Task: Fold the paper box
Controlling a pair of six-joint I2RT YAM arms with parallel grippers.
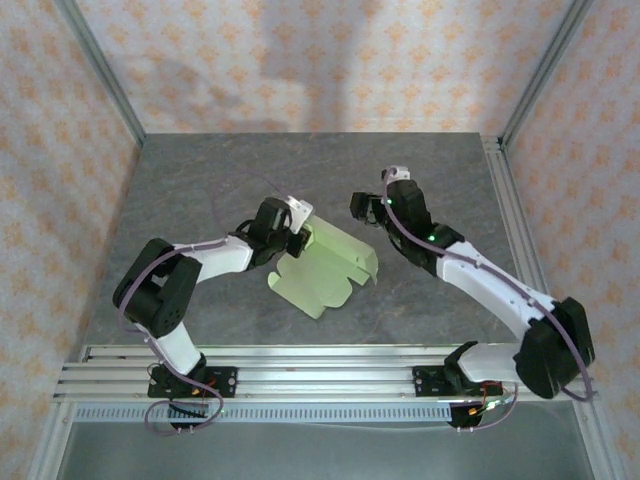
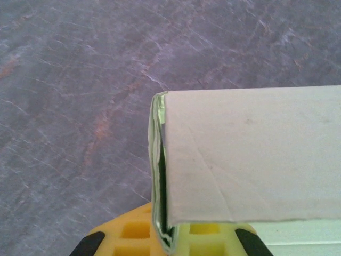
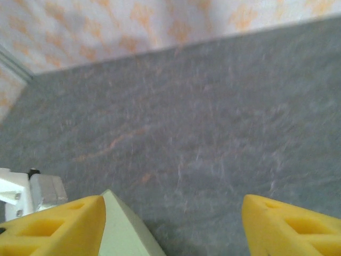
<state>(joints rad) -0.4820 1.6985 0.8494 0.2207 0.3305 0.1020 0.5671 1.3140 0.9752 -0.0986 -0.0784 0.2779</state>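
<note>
The left fingers (image 2: 133, 230) pinch the paper box (image 2: 250, 154) edge tight between them. The right fingers (image 3: 290, 224) are wide open and hold nothing

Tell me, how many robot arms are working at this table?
2. The left arm reaches in from the near left edge, jaws shut on the paper box; the right arm reaches from the near right, jaws open near the box. None seems hidden.

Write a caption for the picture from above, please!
Left gripper clamps the pale yellow-green card paper box on the grey table; right gripper hovers open nearby.
</note>
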